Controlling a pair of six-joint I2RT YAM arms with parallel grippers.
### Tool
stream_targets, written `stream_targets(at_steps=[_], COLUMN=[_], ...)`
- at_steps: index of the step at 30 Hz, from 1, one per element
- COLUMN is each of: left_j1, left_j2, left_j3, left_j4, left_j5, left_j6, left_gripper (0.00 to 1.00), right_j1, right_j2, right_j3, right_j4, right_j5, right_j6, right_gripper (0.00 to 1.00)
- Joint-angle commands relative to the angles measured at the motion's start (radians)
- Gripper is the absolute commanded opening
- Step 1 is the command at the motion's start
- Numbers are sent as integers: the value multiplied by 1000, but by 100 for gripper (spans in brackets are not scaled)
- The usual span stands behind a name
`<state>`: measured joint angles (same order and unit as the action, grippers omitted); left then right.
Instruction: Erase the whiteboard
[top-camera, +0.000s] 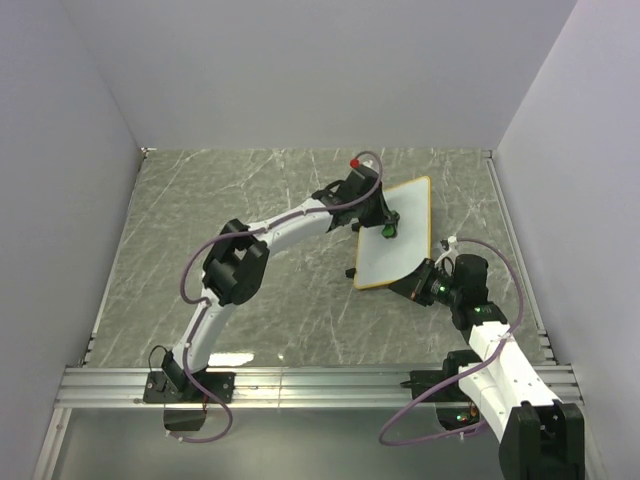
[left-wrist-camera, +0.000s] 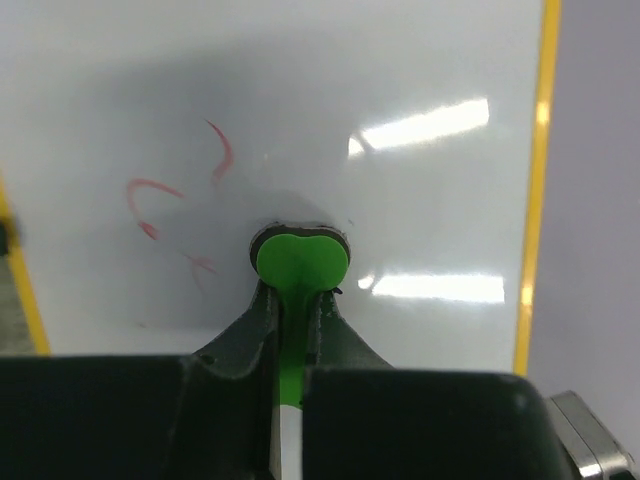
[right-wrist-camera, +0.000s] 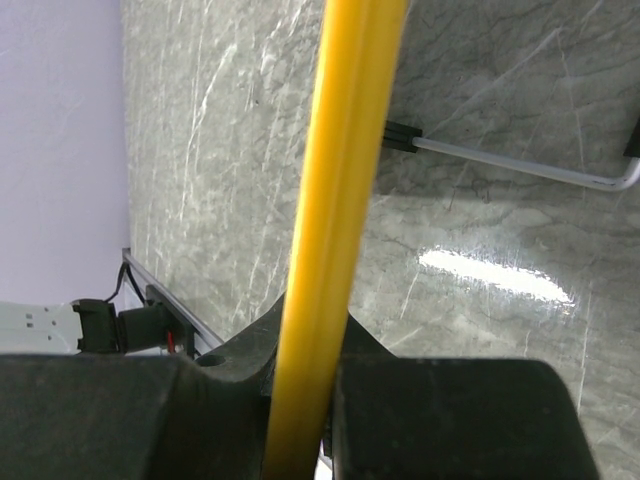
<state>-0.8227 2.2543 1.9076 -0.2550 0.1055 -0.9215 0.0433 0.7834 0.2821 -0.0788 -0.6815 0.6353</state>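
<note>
Whiteboard (top-camera: 405, 252) length points far-right; right fingers (right-wrist-camera: 245, 345) clamp its frame (right-wrist-camera: 335, 200); left fingers (left-wrist-camera: 245, 330) clamp eraser (left-wrist-camera: 300, 262).

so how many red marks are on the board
3, all on the board left of the eraser: a curl highest, an arc further left, a faint smear lowest. More may hide under the eraser or left claw.

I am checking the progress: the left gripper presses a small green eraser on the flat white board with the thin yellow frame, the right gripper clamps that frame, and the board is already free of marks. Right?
Not quite. The white board is not free of marks: faint reddish scribbles lie left of the green eraser, as the left wrist view shows. The rest holds.
</note>
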Motion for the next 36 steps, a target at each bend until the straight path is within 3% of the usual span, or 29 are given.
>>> stream_targets(at_steps=[1, 10, 19, 27, 32, 36], left_j1=[77, 160, 126, 85, 88, 109], left_j2=[62, 240, 125, 142, 197, 214], left_j3=[77, 258, 156, 272, 396, 393], left_j4=[-76, -199, -55, -10, -7, 31], left_j5=[19, 9, 138, 296, 335, 329], left_j6=[35, 105, 159, 112, 87, 41], left_gripper=[0, 0, 0, 0, 0, 0], right_j1=[7, 10, 15, 26, 32, 33], right_j2=[5, 19, 62, 94, 97, 93], right_j3=[46, 55, 63, 71, 75, 75], right_j4=[16, -1, 19, 39, 36, 30], right_j5=[-7, 2, 4, 7, 7, 8], right_j6=[-8, -16, -17, -16, -19, -20], right_gripper=[0, 0, 0, 0, 0, 0])
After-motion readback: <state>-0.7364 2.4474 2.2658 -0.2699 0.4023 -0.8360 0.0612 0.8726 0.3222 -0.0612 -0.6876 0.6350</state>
